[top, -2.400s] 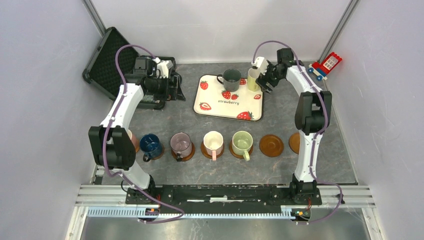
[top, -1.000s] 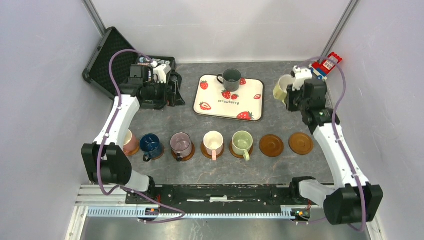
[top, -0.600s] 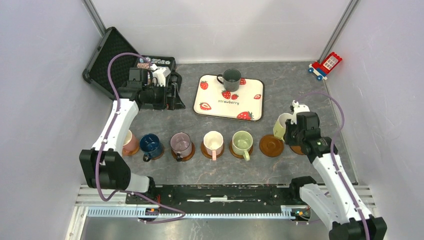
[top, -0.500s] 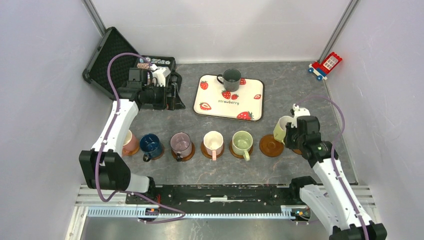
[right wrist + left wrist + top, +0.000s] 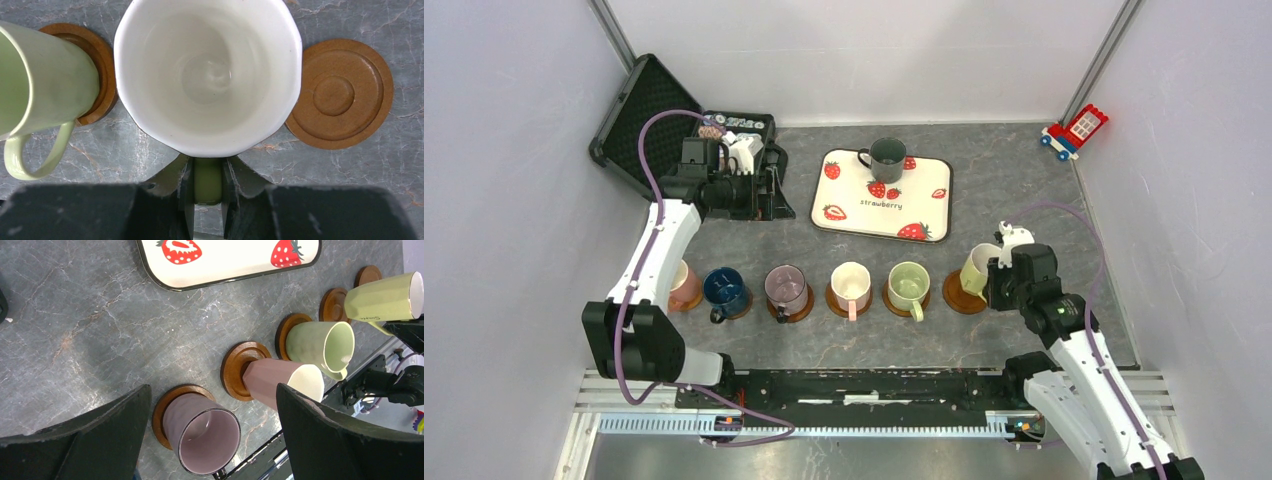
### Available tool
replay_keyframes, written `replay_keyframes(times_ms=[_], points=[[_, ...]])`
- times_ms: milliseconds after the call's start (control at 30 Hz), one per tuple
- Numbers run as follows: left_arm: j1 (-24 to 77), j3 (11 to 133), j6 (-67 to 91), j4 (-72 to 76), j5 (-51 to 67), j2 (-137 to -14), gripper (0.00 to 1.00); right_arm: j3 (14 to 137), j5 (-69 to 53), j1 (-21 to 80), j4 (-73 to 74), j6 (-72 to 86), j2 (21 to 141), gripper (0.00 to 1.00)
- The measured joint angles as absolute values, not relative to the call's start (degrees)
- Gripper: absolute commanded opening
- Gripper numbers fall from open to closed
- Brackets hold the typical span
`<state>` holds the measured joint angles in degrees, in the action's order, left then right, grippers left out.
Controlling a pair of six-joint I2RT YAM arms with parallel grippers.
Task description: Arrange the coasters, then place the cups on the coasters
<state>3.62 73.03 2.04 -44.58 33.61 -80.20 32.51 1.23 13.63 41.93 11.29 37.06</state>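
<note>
Mugs stand in a row near the front of the table (image 5: 1024,190): a pink mug (image 5: 686,284), a navy mug (image 5: 723,288), a mauve mug (image 5: 785,286), a cream mug (image 5: 850,283) and a light green mug (image 5: 907,282). Each one sits on its own brown coaster. Next in the row, the right gripper (image 5: 207,175) holds the yellow-green mug (image 5: 977,268). Its two fingers are pinched close together on the mug's handle. The mug hangs right over the sixth coaster (image 5: 959,300) and leans a little. I cannot tell if its bottom touches the wood. Just to the right of it lies a bare coaster (image 5: 340,95) with rings on top and nothing on it. The dark grey mug (image 5: 887,158) stands at the back of the strawberry tray (image 5: 844,210), well apart from the row. The left gripper (image 5: 767,190) is far back on the left, beside the black case (image 5: 639,110). Its fingers are spread as wide as they go, and they hold nothing.
</note>
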Motion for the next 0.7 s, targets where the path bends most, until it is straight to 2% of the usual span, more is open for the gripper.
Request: replay_keyframes(times_ms=[400, 600, 700], points=[[3.6, 72.2, 2.1, -44.8, 33.6, -80.2, 1.0, 30.9, 0.9, 15.4, 42.3, 11.4, 38.1, 0.0], [3.6, 72.0, 2.1, -44.9, 33.6, -80.2, 1.0, 30.3, 0.9, 15.7, 40.8, 11.6, 38.4, 0.2], [3.6, 71.9, 2.1, -44.9, 33.6, -80.2, 1.0, 30.1, 0.9, 15.8, 40.2, 11.7, 38.4, 0.22]])
